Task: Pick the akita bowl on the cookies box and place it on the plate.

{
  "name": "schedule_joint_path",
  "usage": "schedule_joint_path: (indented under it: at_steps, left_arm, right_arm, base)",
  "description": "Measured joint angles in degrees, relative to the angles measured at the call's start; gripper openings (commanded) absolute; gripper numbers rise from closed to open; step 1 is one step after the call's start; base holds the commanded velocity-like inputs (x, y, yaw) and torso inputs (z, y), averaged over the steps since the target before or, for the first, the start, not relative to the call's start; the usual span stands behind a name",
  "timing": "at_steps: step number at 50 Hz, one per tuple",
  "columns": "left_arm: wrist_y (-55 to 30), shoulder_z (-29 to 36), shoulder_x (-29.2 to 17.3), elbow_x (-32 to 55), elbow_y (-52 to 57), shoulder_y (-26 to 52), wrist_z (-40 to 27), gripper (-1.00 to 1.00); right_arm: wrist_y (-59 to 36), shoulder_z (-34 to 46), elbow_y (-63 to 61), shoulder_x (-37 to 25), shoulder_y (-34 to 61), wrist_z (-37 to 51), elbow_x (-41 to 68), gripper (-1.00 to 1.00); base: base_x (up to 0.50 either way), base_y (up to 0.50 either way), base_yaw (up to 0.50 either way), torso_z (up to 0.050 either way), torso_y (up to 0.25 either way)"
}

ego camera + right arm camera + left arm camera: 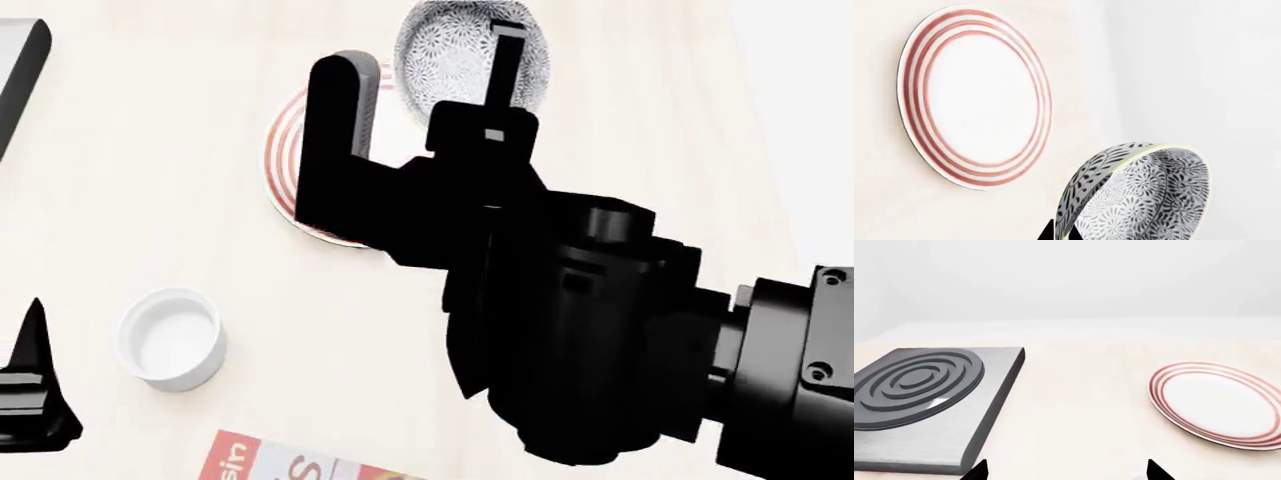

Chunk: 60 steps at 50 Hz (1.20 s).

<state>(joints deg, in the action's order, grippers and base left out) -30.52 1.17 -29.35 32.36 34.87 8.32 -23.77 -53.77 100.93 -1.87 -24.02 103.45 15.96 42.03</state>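
- Left wrist view: the dark square stove [924, 400] with raised rings lies on the pale worktop [1081, 405]. The plate [1219, 404], white with thin red rings at its rim, lies well apart from it and carries nothing. Two black tips of the left gripper [1066, 473] show at the frame edge with a wide gap between them; the fingers stand spread and hold nothing.
- Head view: the right gripper [427, 75] reaches over the worktop, its large black body covering most of the plate. Both fingers pinch the rim of the akita bowl [461, 55], the gripper's camera housing stands beside the bowl above the plate's red rim. The bowl sits at the plate's far edge. A plain white cup [171, 338] stands nearer the robot; a corner of the cookies box [287, 462] shows at the bottom edge, no bowl visible on that part.
- Right wrist view: the bowl, patterned inside and out, is tipped on edge close to the camera, its rim pinched between the black fingers [1049, 233]. The plate lies just beside it, bare.
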Motion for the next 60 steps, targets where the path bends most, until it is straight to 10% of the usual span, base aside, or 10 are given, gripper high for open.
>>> schedule_joint_path:
  at_steps: [60]
  left_arm:
    - [8.3, -0.2, -0.4, 1.1, 0.5, -5.6, 4.8, 1.00]
  right_arm:
    - [22.4, -0.6, 43.6, 22.6, -13.0, -6.2, -12.6, -1.00]
  base:
    - [0.00, 0.00, 0.00, 0.001, -0.047]
